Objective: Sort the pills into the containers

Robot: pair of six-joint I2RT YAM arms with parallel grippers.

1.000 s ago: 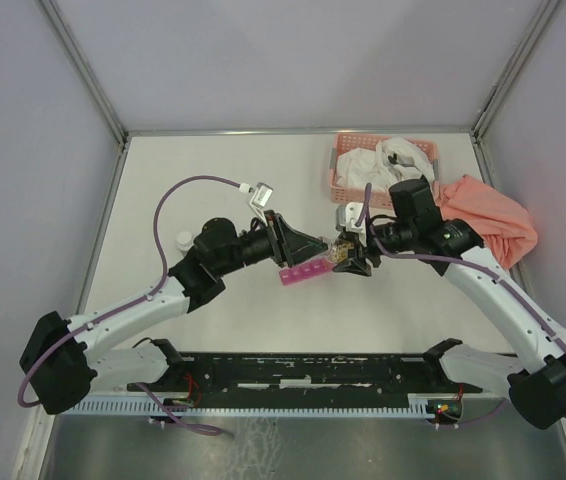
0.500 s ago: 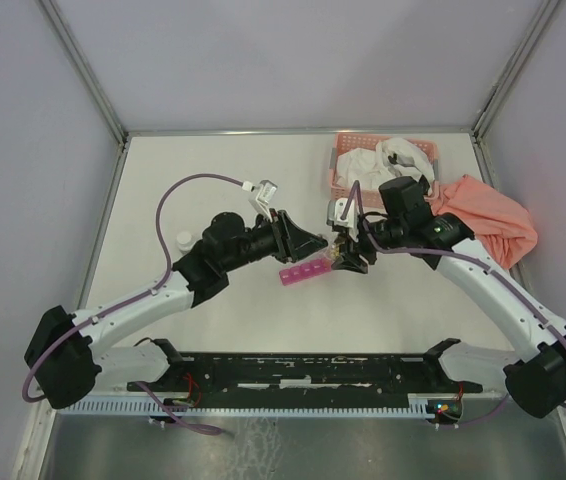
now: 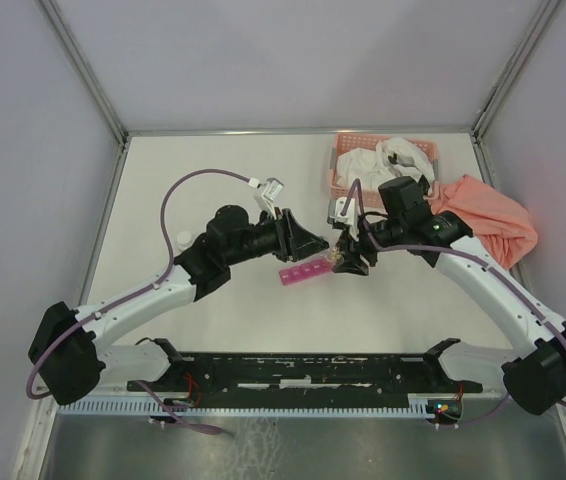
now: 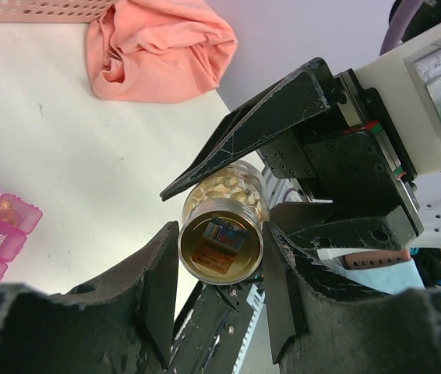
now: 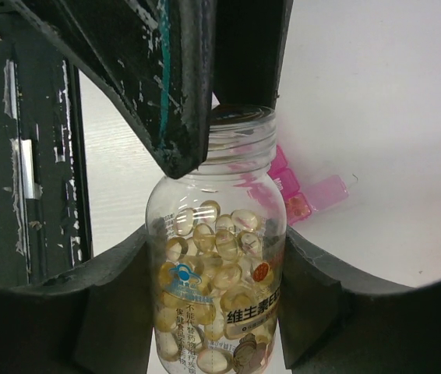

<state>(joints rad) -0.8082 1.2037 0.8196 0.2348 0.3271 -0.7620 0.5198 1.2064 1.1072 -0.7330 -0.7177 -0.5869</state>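
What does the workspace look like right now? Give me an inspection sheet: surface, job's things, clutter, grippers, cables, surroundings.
Surface: white table, flat and pale.
Job's things: pink pill organizer lies mid-table with at least one lid open. The uncapped pill bottle, full of yellow pills, is near the organizer's end.
Clutter: orange lattice basket at far right holds a white cloth. An orange cloth lies beside it. A small white object sits near the left arm.
Grippers: right gripper is closed on the bottle's body. Left gripper is closed at its neck.
Cables: purple cables loop along both arms.
Surroundings: pale walls with metal frame posts.
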